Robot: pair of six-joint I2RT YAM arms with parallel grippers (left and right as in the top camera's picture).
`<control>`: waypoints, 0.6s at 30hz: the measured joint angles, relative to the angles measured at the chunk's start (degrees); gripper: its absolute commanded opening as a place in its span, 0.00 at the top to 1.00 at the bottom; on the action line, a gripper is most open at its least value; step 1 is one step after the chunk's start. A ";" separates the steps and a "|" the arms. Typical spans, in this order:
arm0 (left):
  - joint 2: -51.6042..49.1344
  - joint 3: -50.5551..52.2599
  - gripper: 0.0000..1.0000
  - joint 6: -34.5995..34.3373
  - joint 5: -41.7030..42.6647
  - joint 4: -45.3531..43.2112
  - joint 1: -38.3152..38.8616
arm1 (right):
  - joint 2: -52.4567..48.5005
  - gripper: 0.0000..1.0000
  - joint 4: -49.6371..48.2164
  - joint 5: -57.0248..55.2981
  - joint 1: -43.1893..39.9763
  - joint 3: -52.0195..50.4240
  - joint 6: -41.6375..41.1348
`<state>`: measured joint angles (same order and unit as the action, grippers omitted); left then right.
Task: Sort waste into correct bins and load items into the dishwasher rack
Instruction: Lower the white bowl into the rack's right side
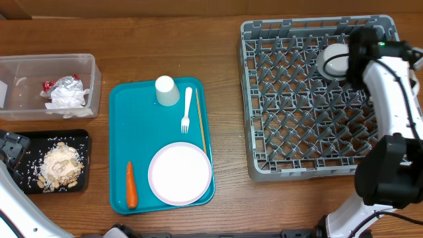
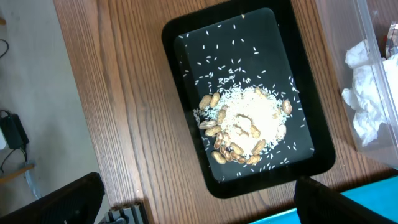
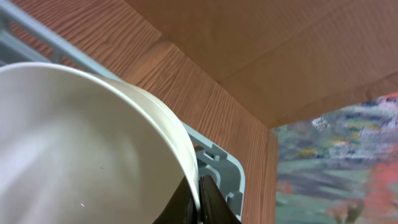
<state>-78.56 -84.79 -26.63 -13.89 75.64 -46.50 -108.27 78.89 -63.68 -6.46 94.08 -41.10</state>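
Right tool pinches small white round bowl rim; seat it between grey plastic rack pegs before releasing. Left tool spread.

bowl 2 | cup 1 | plate 1 | fork 1 | carrot 1

The right arm covers part of a bowl and the frame edge crops the clear tub

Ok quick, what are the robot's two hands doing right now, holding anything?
Left end effector: open, holding nothing, above the black tray.
Right end effector: closed on the rim of a white bowl, at the dishwasher rack.
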 measured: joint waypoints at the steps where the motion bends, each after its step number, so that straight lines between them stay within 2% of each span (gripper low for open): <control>1: 0.00 0.00 0.00 0.00 0.00 0.00 0.00 | 0.00 0.96 0.00 -0.26 0.37 -0.55 0.02; 18: 0.00 0.00 0.00 0.00 0.00 0.00 0.00 | 0.00 0.96 0.15 0.81 1.09 -3.74 -0.02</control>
<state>-78.56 -84.79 -26.63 -13.89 75.64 -46.50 -108.27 79.05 -62.87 -5.37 90.35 -41.12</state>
